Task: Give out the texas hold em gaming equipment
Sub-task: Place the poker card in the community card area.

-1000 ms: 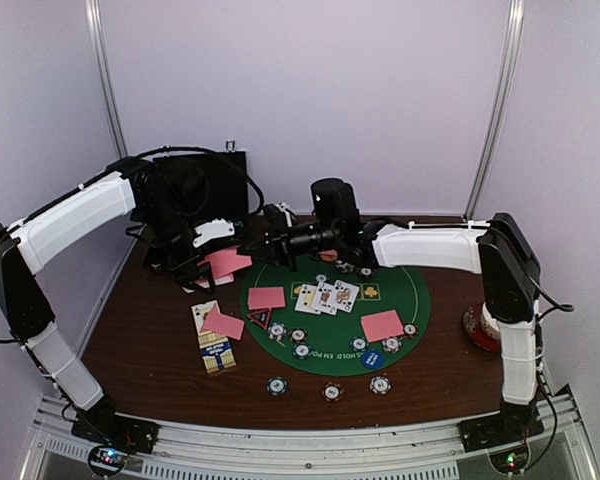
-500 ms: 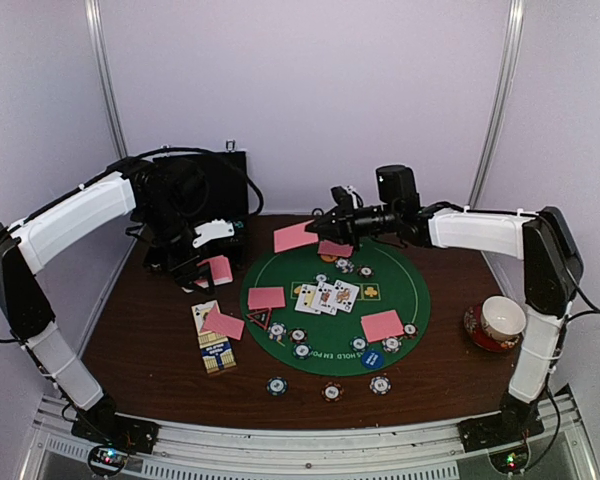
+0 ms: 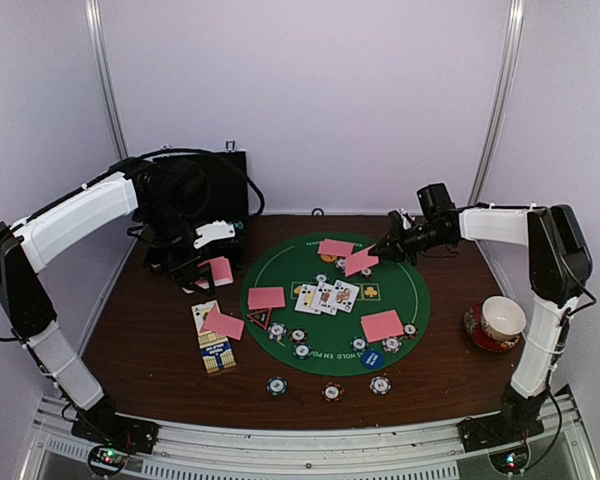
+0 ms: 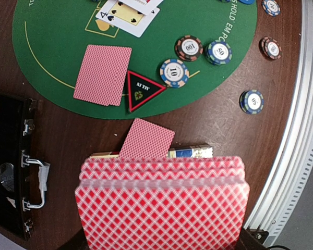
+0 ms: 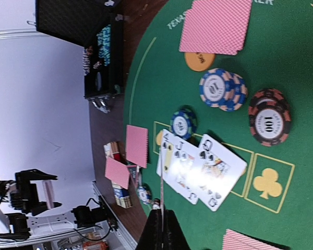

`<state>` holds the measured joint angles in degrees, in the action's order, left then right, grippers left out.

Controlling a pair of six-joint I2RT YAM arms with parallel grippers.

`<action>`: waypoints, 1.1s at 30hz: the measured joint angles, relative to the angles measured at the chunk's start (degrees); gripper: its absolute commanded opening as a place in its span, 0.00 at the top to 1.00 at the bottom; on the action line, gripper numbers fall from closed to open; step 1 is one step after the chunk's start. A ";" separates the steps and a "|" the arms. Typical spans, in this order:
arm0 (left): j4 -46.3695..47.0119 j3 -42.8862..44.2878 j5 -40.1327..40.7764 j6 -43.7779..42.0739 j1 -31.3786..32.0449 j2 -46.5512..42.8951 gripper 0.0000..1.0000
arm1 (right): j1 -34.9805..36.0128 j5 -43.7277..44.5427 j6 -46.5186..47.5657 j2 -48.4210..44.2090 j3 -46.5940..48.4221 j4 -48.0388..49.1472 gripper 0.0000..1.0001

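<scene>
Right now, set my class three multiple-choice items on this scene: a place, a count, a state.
1. Where is the white cup on a red saucer, relative to the round green felt mat? A on it; B right of it, on brown wood; C behind it.
2. How many striped round poker chips lie on wood nearer than the mat? A two; B three; C six.
3. The right gripper is: A open; B shut on a chip; C shut on a pink-backed card.
1B, off the felt; 2B, three in a row; 3C, card between its tips.
</scene>
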<state>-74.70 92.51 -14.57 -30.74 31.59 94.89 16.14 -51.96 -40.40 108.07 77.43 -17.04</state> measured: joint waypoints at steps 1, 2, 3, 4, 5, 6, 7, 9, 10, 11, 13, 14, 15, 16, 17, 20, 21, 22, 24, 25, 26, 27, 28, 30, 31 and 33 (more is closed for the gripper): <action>0.00 0.00 0.00 0.00 0.00 0.00 1.00 | -0.26 0.50 1.01 0.48 -0.22 -0.61 1.00; 0.00 0.00 0.00 0.00 0.00 0.00 1.00 | -0.48 1.14 2.25 1.27 -0.46 -1.44 1.00; -0.02 0.00 0.00 0.00 0.00 0.00 1.00 | -0.59 1.86 3.26 1.99 -0.61 -2.08 1.00; -0.02 0.00 0.00 -0.02 0.00 0.00 1.00 | -0.70 2.51 4.24 2.73 -0.74 -2.69 1.00; -0.02 0.00 0.00 -0.02 0.00 0.00 1.00 | -0.76 3.15 5.01 3.65 -0.90 -3.10 1.00; -0.02 0.02 0.00 -0.02 0.00 0.02 1.00 | -0.76 3.67 5.75 4.61 -0.96 -3.45 1.00; -0.02 0.04 -0.02 -0.02 0.00 0.02 1.00 | -0.79 4.31 6.29 5.51 -0.98 -3.72 1.00; -0.07 0.13 0.00 -0.02 0.00 0.04 1.00 | -0.79 5.38 7.41 7.10 -0.98 -4.31 1.00; -0.09 0.17 0.00 -0.02 0.00 0.04 1.00 | -0.79 5.84 7.80 7.67 -0.98 -4.50 1.00; -0.09 0.20 0.00 -0.02 0.00 0.04 1.00 | -0.81 6.19 8.17 8.07 -0.98 -4.68 1.00; -0.13 0.20 0.00 -0.02 0.00 0.04 1.00 | -0.90 6.93 8.92 8.66 -0.98 -4.90 1.00; -0.13 0.20 0.00 -0.02 0.00 0.04 1.00 | -0.92 7.19 9.22 8.94 -0.98 -5.05 1.00; -0.17 0.20 0.00 -0.02 0.00 0.04 1.00 | -0.96 7.45 9.49 9.14 -0.96 -5.25 1.00; -0.17 0.20 0.00 -0.02 0.00 0.04 1.00 | -0.98 7.76 9.99 9.38 -0.85 -5.62 1.00; -0.20 0.20 0.00 -0.02 0.00 0.04 1.00 | -1.01 8.11 10.40 9.60 -0.72 -5.95 0.96; -0.22 0.20 -0.02 -0.02 0.00 0.04 1.00 | -1.05 9.62 11.98 10.60 0.37 -7.85 0.82; -0.22 0.20 0.00 -0.02 0.00 0.04 1.00 | -1.05 10.01 12.20 10.80 0.61 -8.24 0.77; -0.22 0.20 -0.02 -0.02 0.00 0.04 1.00 | -1.05 10.56 12.94 10.95 0.92 -8.96 0.74; -0.24 0.20 -0.02 -0.02 0.00 0.04 1.00 | -1.05 11.30 13.68 11.04 1.27 -9.92 0.67; -0.24 0.20 -0.02 -0.02 0.00 0.04 1.00 | -1.05 11.52 14.21 11.06 1.73 -10.54 0.63; -0.24 0.20 -0.02 -0.02 0.00 0.04 1.00 | -1.01 12.00 14.93 11.08 2.40 -11.13 0.60; -0.24 0.20 -0.02 -0.02 0.00 0.04 1.00 | -1.01 12.39 15.10 11.08 3.02 -11.72 0.56; -0.24 0.20 -0.04 -0.04 0.00 0.04 1.00 | -1.05 13.07 15.67 11.10 3.63 -12.31 0.54; -0.24 0.20 -0.07 -0.02 0.00 0.04 1.00 | -1.07 14.12 16.61 11.10 4.74 -13.60 0.49; -0.26 0.20 -0.07 -0.02 0.00 0.04 1.00 | -1.07 14.56 16.74 11.10 5.01 -13.99 0.46; -0.26 0.20 -0.11 -0.02 0.00 0.04 1.00 | -1.05 15.43 17.51 11.08 5.84 -15.45 0.39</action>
<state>-74.96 92.71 -14.68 -30.76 31.59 94.94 15.09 -36.53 -22.90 119.15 83.26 -32.49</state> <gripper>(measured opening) 0.656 0.530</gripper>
